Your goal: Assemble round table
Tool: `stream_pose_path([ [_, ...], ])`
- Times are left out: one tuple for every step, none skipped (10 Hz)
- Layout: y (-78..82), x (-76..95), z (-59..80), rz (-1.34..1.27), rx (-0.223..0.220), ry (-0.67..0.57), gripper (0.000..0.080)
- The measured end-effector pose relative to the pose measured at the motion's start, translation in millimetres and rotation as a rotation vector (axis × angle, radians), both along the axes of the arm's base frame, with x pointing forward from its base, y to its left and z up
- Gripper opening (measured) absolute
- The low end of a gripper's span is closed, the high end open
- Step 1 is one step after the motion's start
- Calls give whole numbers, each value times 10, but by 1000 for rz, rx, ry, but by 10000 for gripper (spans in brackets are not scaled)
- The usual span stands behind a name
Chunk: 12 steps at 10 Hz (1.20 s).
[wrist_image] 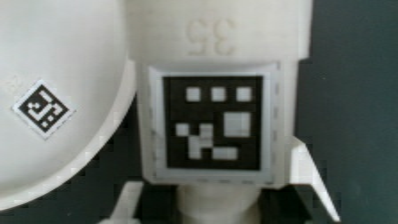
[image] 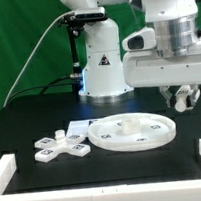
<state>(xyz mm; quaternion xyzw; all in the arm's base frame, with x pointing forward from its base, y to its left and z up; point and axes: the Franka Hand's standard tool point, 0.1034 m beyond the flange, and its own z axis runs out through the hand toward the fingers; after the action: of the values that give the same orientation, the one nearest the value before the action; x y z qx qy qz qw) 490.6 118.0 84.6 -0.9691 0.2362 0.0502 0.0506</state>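
Closest in the exterior view is the white border rim (image: 99,197), which runs along the front of the black table (image: 29,111). Just past it, on the exterior view's left, the cross-shaped base (image: 61,145) lies flat. Right beside it the big round disc (image: 132,131) lies flat too. I cannot tell if the two touch. The gripper (image: 182,102) hangs in the air above the disc's edge on the exterior view's right. Its jaws are closed on the leg (wrist_image: 217,90). In the wrist view the leg's black-and-white tag looks big, and the disc's curved edge is close beside it. Farther back stands the arm's white foot (image: 104,76), and behind it hangs a green curtain (image: 21,36)
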Motion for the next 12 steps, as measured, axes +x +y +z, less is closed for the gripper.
stream_pose_path([
  [112,-91,-94,6,-14,-12,209],
  [226,-242,-212,16,-20,-13,209],
  [336,-381,-319,13,-29,0,209],
  [437,-466,-450,10,-35,-6,209],
  [485,-521,-578,20,-39,-8,209],
  [441,-526,-648,37,-39,-9,209],
  [435,-546,-686,37,-41,-1,210],
  [455,-566,-719,42,-43,4,210],
  [482,-581,-740,48,-44,8,210],
  [486,-588,-747,51,-44,8,210],
  [483,-587,-747,51,-44,8,210],
  [483,-587,-747,51,-44,8,210],
])
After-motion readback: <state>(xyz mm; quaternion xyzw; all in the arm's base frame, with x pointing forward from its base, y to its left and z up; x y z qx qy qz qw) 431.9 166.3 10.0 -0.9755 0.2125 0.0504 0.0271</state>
